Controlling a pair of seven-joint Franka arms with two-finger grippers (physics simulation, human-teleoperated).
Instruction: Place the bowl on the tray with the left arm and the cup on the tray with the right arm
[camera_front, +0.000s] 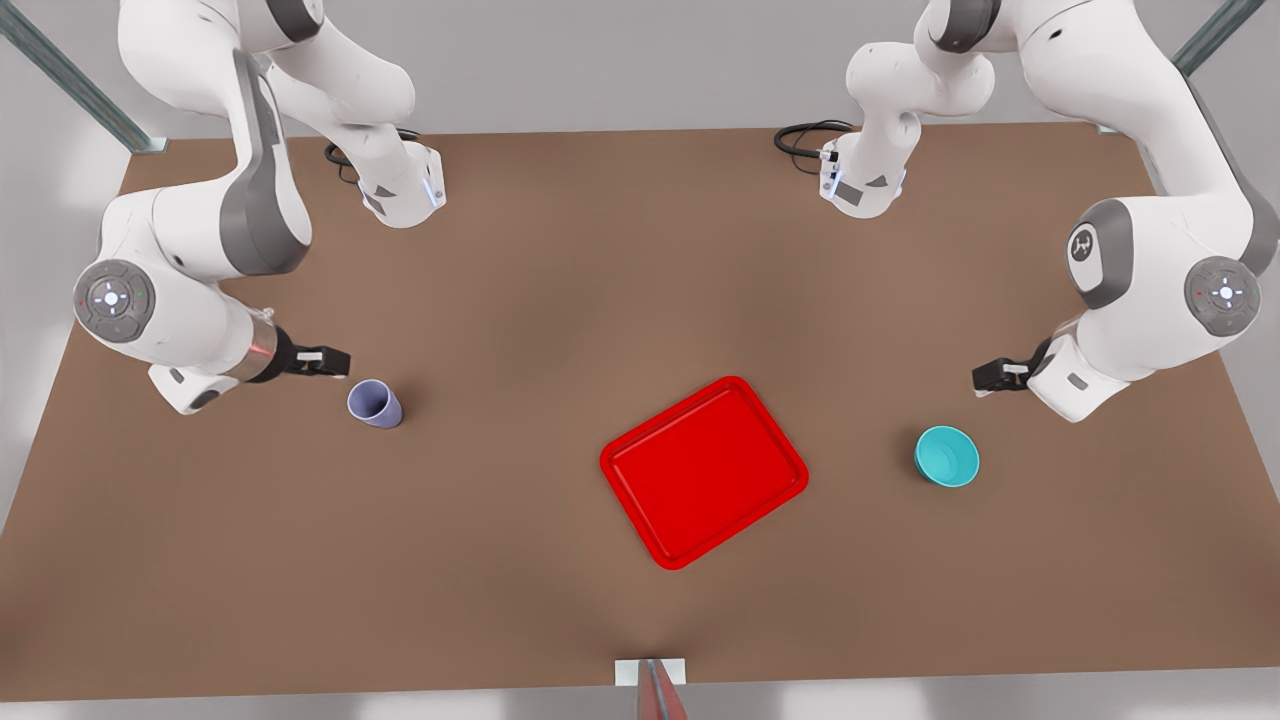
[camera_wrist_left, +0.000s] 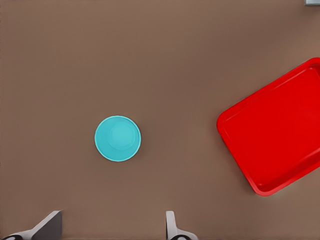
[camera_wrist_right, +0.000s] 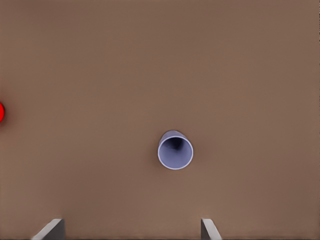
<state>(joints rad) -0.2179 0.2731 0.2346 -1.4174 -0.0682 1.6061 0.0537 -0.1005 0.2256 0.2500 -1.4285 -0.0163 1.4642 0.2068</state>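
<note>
Front view: red tray (camera_front: 704, 472) sits empty mid-counter (camera_front: 560, 300). Teal bowl (camera_front: 946, 456) is upright and empty on the front view's right, apart from the tray; left end effector (camera_front: 985, 378) hangs near it, fingers spread, holding nothing. Lavender cup (camera_front: 375, 403) stands empty at the front view's left; right end effector (camera_front: 335, 362) is just beside it, fingers spread.

Teal bowl (camera_front: 946, 456), lavender cup (camera_front: 375, 404) upright, flanking empty red tray (camera_front: 703, 471)
</note>
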